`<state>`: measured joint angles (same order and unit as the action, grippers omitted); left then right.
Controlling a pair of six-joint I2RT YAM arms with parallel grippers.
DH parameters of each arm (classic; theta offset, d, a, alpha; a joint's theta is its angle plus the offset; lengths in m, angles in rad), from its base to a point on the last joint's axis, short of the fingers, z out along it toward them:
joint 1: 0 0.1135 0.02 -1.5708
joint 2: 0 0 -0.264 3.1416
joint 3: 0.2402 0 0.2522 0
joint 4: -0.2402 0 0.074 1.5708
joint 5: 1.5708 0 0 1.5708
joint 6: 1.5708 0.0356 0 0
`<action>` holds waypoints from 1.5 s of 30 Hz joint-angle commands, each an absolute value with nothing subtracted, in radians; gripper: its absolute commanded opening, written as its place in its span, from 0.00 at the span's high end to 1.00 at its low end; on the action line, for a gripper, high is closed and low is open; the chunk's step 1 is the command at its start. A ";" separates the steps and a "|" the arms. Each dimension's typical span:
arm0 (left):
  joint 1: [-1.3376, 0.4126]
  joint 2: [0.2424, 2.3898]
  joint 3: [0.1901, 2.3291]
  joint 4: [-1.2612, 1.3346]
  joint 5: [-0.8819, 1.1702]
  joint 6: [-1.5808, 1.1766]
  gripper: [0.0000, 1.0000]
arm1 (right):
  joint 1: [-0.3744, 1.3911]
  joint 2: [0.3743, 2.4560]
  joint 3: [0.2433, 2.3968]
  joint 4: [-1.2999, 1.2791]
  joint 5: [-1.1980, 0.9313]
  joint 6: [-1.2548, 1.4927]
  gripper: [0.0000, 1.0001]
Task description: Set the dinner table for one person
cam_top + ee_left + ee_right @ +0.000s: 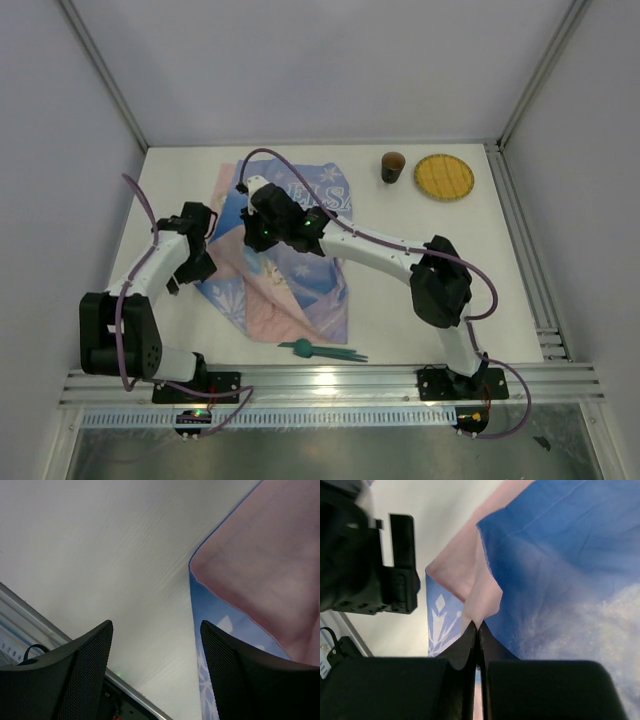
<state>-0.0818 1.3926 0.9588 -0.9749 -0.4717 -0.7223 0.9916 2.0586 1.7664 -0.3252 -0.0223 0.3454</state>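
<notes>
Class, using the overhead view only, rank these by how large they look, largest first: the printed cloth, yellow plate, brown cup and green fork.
1. printed cloth
2. yellow plate, which covers more area
3. green fork, which is longer than the plate but much thinner, so these two are close
4. brown cup

The dinner table [390, 305] is a large, flat, rectangular tabletop of matte white, and it lies level beneath me, running away from my near edge. Silver aluminium rails [330, 384] frame it. A broad grooved one runs along the near edge and a slimmer one down the right side. Seen close from my left wrist, its surface is pale and plain with a faint fine grain, and the near rail crosses the lower left corner of that view.
</notes>
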 commanded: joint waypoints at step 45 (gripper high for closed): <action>-0.254 1.741 1.232 -1.000 -0.308 -0.772 0.33 | 0.736 1.344 1.399 -0.706 1.042 0.656 0.97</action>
<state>-0.1883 1.7329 1.1675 -0.9688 -0.3332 -0.7341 0.7357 1.3693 1.4036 -0.6880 0.9855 0.5976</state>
